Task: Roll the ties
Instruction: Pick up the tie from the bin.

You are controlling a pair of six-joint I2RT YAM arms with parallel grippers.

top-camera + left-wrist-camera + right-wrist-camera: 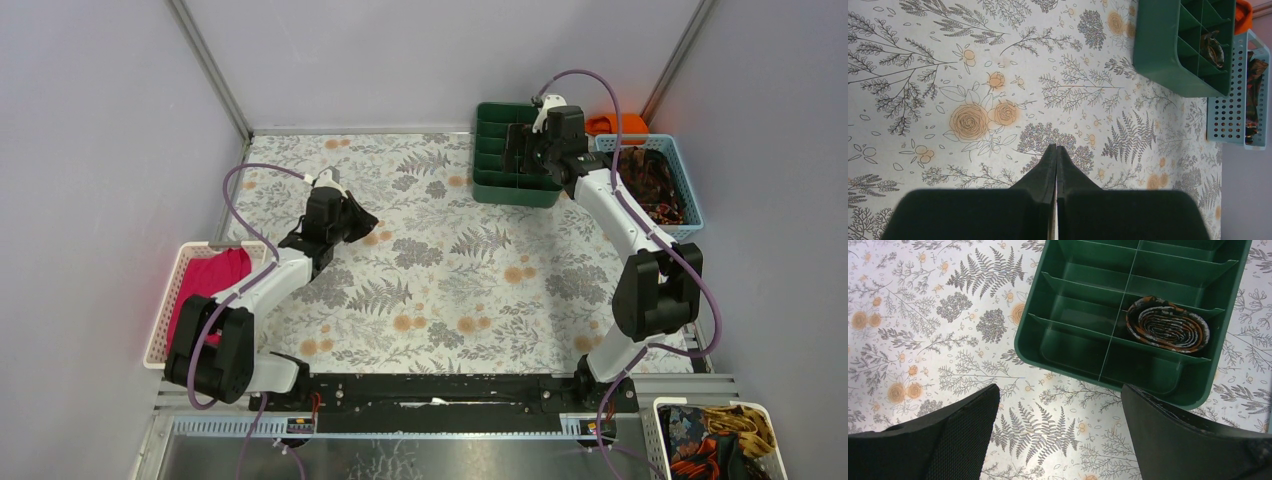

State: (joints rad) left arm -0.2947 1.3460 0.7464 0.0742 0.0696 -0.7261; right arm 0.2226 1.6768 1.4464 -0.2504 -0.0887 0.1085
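Clearly, the left gripper (1056,148) has its fingers pressed together with nothing between them, and it hangs over the flowered tablecloth (948,60) left of centre. The right gripper (1059,390) is spread wide with nothing in it, over the green divided tray (512,192) at the far right. One rolled tie (1168,325), dark with orange edging, sits coiled in a compartment of that tray. Several loose ties (655,185) lie heaped in the blue basket (1229,120) just right of it
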